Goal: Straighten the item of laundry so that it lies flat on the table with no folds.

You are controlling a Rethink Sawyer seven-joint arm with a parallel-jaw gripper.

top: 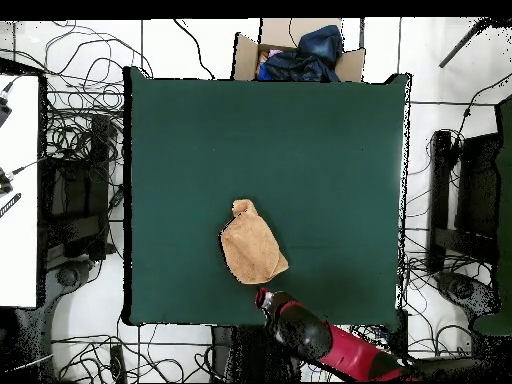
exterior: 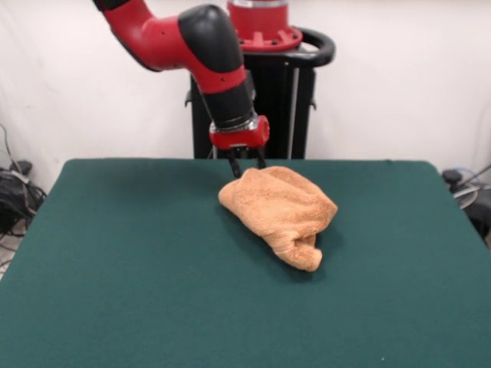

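Observation:
The item of laundry (exterior: 280,211) is an orange-tan terry towel, bunched in a folded heap a little beyond the middle of the dark green table (exterior: 115,268). A rolled end sticks out toward the front. From overhead the towel (top: 252,250) is a rough rectangle with a small tab at its top, on the table (top: 330,150). My gripper (exterior: 247,165) comes down at the towel's far edge and meets the cloth there. The towel hides its tips. In the overhead view the gripper (top: 264,294) sits at the towel's lower right corner.
My red and black arm (top: 310,338) reaches in over the table's bottom edge in the overhead view. A cardboard box with dark blue cloth (top: 300,55) stands off the table's top edge. Cables cover the floor on both sides.

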